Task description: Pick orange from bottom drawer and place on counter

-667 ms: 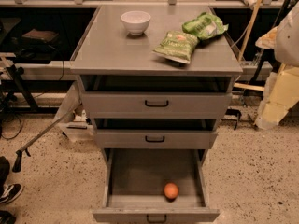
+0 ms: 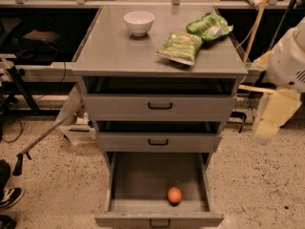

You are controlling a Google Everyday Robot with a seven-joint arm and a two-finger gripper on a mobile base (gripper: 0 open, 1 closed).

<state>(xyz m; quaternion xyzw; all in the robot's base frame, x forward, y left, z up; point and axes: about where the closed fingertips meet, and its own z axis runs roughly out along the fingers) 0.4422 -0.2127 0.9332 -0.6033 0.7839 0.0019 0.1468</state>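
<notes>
Firstly, the biggest thing is the grey metal cabinet [image 2: 159,123] with three drawers, which stands on a speckled floor [image 2: 257,185]. Its flat top is the counter [image 2: 119,46], wider than the drawers below it.

The bottom drawer [image 2: 143,180] is pulled far out toward the camera, so its whole inside is visible from above. Its small black handle is at the lower edge of the view. The two drawers above it stick out only a little, and each one has a dark gap over its front.

At the right edge of the view is the robot arm, a white body with a pale yellow part hanging under it. This lower part is the gripper [image 2: 274,116]. It is beside the cabinet's right side, at about the height of the upper drawers, and well apart from the bottom drawer. The gripper is open, and nothing can be seen in it.

On the counter two green crisp bags [image 2: 181,46] lie at the back right, overlapping each other. A white bowl [image 2: 138,22] stands upright near the back, left of the bags.

The orange [image 2: 174,194] lies on the floor of the bottom drawer, near its front wall and a little right of the middle.
</notes>
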